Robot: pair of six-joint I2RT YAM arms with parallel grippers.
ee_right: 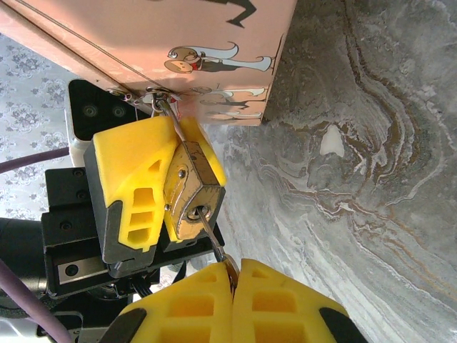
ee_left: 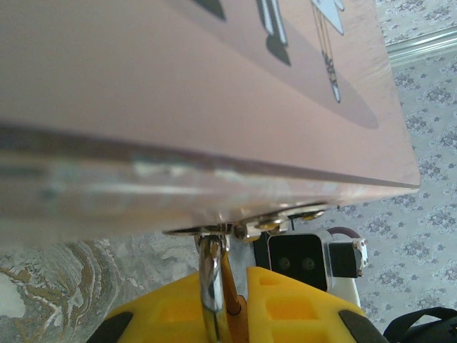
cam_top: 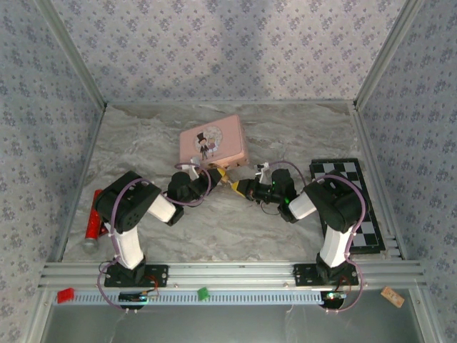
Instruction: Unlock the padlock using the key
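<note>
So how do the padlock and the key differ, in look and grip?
The padlock is a thick brass block; the key is a thin grey sliver, far smaller. The left end effector clamps the padlock; the right end effector pinches the key. Both are metal, meeting at the keyhole.

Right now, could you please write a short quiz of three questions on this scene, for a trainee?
1. True or false: the key, pinched by the right gripper, sits in the keyhole of the padlock.
2. What does the left gripper clamp? A. the padlock body B. the key C. nothing
3. The shackle is hooked onto which object?

Key: 1 true; 2 A; 3 the pink tin box.
</note>
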